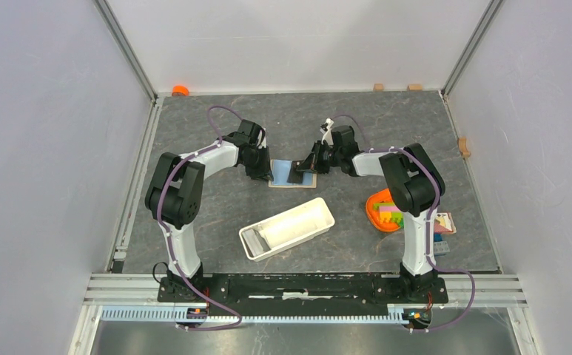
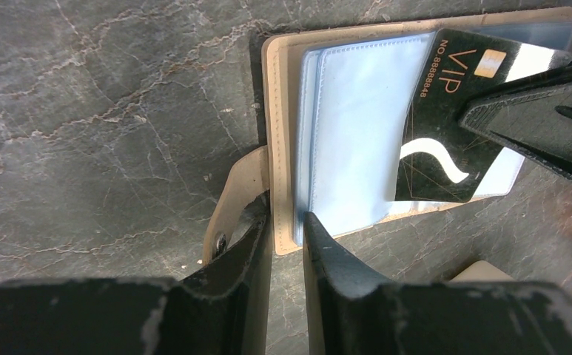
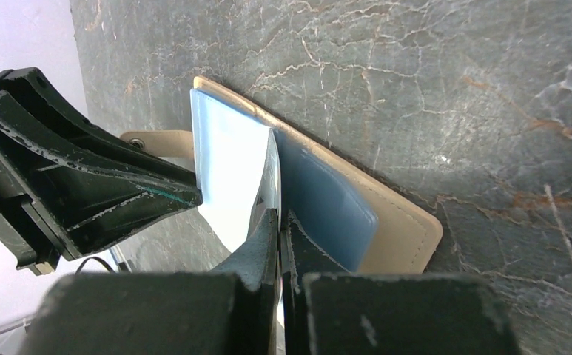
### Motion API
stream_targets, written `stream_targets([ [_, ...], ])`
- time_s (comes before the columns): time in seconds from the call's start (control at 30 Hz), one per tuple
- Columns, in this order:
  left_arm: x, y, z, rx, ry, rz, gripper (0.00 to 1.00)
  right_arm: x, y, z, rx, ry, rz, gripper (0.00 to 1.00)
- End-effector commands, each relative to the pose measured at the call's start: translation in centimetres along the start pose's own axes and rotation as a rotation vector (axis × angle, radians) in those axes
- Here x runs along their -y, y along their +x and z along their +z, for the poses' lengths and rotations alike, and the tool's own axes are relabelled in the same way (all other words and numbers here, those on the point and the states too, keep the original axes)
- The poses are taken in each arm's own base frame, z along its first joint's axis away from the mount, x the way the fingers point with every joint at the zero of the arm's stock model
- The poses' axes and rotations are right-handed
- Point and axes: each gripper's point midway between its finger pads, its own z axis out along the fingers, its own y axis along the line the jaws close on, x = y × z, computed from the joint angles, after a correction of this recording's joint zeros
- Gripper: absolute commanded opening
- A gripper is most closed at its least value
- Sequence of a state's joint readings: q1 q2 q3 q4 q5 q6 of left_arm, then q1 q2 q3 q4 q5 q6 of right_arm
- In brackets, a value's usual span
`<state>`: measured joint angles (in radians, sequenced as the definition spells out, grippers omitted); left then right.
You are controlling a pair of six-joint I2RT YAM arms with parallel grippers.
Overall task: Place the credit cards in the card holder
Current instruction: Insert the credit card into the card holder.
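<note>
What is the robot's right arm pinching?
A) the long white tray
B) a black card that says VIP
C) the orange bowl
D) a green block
B: the right gripper has its jaws shut on the black card, which is marked VIP and tilted over the open card holder.

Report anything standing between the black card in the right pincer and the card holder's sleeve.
Nothing visible does. The black card in the right pincer overlaps the clear sleeve of the card holder; the left pincer grips the holder's edge, off to the side.
</note>
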<state>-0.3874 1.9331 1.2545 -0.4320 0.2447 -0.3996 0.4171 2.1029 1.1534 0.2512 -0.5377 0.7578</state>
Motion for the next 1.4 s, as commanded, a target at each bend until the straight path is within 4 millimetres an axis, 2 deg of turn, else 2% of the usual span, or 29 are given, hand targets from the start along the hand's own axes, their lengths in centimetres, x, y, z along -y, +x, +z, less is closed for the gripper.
stream_targets([
  [0.0,0.2,-0.5,0.2,-0.002,0.015,0.028,0.28,2.1,3.7,0.0,-0.100,0.073,-0.004,0.00],
  [0.3,0.5,-0.4,0.2,-0.006,0.031,0.030,0.28,2.1,4.2,0.5,-0.120,0.064,0.005,0.00],
  [0.67,1.7,-0.2,0.4,-0.019,0.102,0.026,0.28,0.2,3.7,2.9,-0.111,0.020,0.008,0.00],
  [0.8,2.2,-0.1,0.4,-0.021,0.126,0.018,0.28,-0.1,3.3,3.7,-0.115,0.025,-0.019,0.06],
  [0.9,2.1,-0.2,0.3,-0.015,0.124,0.019,0.28,0.0,2.7,3.5,-0.102,0.054,-0.054,0.13],
  [1.17,1.8,-0.2,0.3,-0.012,0.104,0.009,0.28,-0.6,0.0,0.9,-0.042,0.162,-0.192,0.37],
  [1.37,2.0,-0.4,0.0,-0.004,0.106,0.011,0.28,-1.5,-1.6,-1.2,-0.008,0.224,-0.271,0.49],
])
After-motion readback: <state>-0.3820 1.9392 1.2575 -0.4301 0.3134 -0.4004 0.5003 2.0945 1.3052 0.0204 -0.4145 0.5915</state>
